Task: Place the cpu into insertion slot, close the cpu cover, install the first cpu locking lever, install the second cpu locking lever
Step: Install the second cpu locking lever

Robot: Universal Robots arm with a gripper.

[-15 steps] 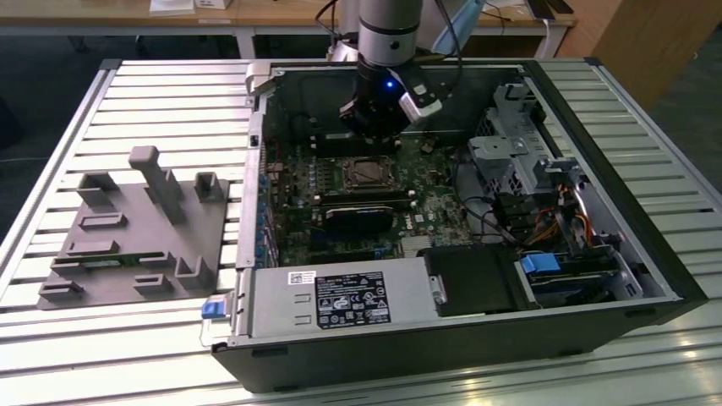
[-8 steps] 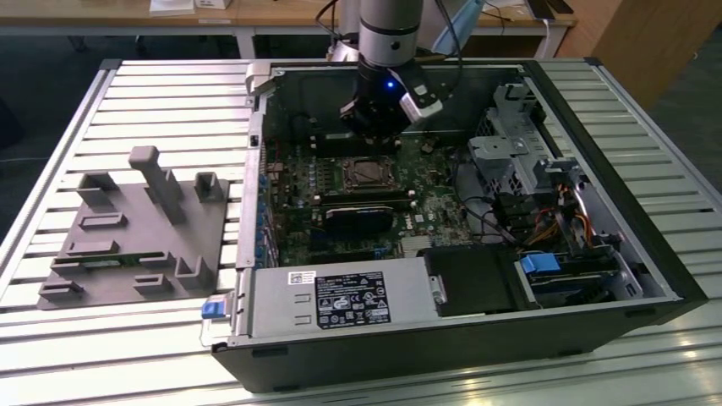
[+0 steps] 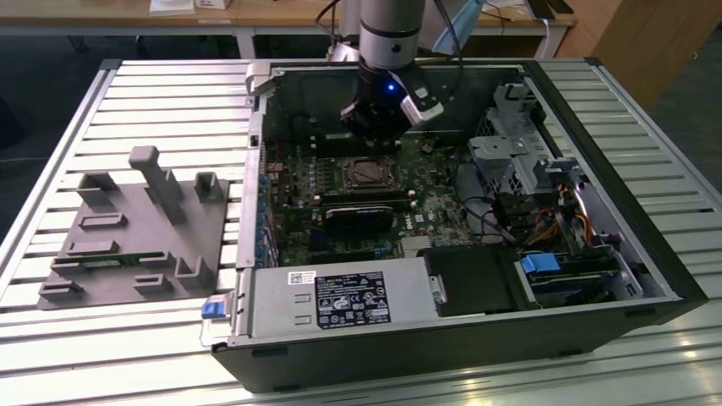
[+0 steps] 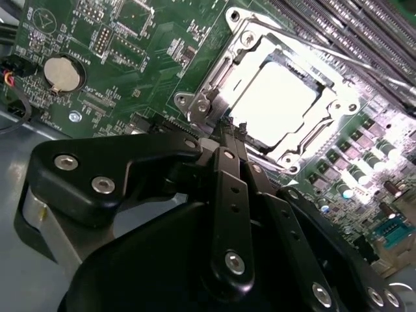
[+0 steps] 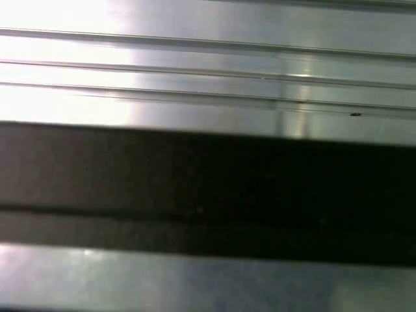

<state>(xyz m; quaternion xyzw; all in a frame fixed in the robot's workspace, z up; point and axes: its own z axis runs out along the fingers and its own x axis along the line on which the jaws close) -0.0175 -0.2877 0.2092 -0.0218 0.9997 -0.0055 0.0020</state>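
Silver metal shines bright in the second wrist view, where the cpu [image 4: 276, 97] lies flat in the insertion slot [image 4: 276, 153] with the cpu cover [image 4: 244, 49] down around it like a picture frame. The pincer [image 4: 231, 130] is closed with nothing in it, and its tips sit at the edge of the cover, near a corner. I think the work now is on a locking lever (I cannot pick out the thin lever itself). To do it well, the tips should push slowly and stay off the shiny chip. In the exterior view the pincer [image 3: 378, 139] hangs inside the open computer case [image 3: 631, 211], just above the slot [image 3: 367, 173]. The back wall is near, and cables [image 3: 496, 216] crowd the exterior view's right, so room is tight.
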